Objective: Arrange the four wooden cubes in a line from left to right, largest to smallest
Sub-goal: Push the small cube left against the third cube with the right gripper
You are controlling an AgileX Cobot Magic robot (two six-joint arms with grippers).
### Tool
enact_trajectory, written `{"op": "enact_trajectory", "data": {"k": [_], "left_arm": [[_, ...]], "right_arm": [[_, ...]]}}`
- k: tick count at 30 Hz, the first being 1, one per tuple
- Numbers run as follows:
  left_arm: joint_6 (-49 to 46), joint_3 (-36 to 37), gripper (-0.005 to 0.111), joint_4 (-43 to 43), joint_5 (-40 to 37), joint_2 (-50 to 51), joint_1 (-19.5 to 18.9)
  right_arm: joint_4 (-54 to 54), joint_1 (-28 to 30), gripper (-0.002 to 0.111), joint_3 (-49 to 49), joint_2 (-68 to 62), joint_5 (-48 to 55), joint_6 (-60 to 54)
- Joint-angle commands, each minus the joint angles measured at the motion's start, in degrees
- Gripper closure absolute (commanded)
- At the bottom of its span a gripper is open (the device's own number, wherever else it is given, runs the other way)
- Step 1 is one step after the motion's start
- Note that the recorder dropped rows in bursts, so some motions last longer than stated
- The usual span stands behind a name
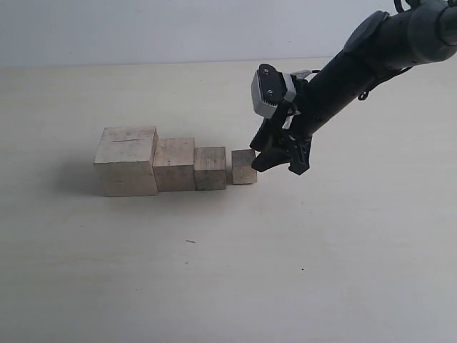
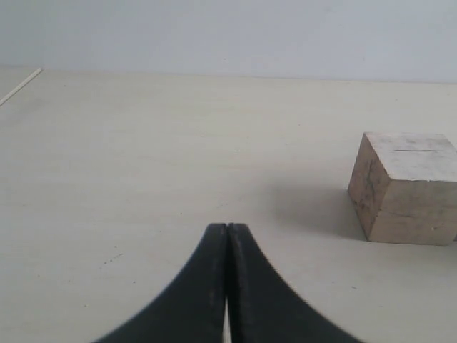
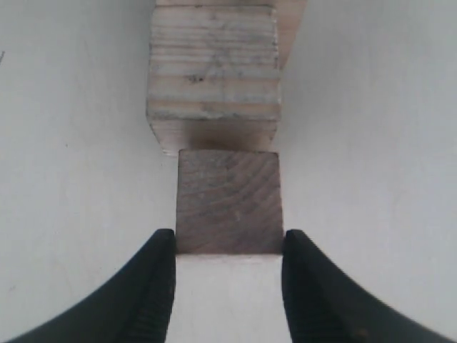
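Your right claw [image 3: 228,239] brackets the smallest pale wooden cube [image 1: 243,166], grip or not I cannot tell; a crooked retreat could drag it askew.

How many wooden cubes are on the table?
4, in one row: largest cube at the left end, then second cube, third cube, and smallest cube at the right end. None seems hidden.

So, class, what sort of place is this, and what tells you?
Probably a robot lab or test bench: a bare pale tabletop, a black robot arm, and four wooden cubes lined up by size.
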State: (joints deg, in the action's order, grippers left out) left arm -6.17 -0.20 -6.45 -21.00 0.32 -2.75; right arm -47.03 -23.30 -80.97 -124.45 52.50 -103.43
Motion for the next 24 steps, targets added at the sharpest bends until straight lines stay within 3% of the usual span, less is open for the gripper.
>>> {"op": "enact_trajectory", "data": {"k": [1, 4, 7, 11, 14, 24], "left_arm": [[0.5, 0.2, 0.107, 0.0, 0.7, -0.3, 0.1], [0.5, 0.2, 0.107, 0.0, 0.7, -0.3, 0.1], [0.5, 0.2, 0.107, 0.0, 0.7, -0.3, 0.1], [0.5, 0.2, 0.107, 0.0, 0.7, -0.3, 0.1], [0.5, 0.2, 0.107, 0.0, 0.7, -0.3, 0.1], [0.5, 0.2, 0.107, 0.0, 0.7, -0.3, 0.1]], "right_arm": [[-0.7, 0.0, 0.098, 0.1, -1.4, 0.5, -0.4], [-0.7, 0.0, 0.084, 0.1, -1.9, 0.4, -0.4], [-0.9, 0.0, 0.063, 0.1, -2.1, 0.0, -0.4], [-0.8, 0.0, 0.049, 0.1, -2.1, -1.0, 0.2], [-0.4, 0.0, 0.044, 0.1, -1.5, -1.2, 3.4], [11.1, 0.0, 0.045, 0.1, 2.3, -7.2, 19.6]]}}
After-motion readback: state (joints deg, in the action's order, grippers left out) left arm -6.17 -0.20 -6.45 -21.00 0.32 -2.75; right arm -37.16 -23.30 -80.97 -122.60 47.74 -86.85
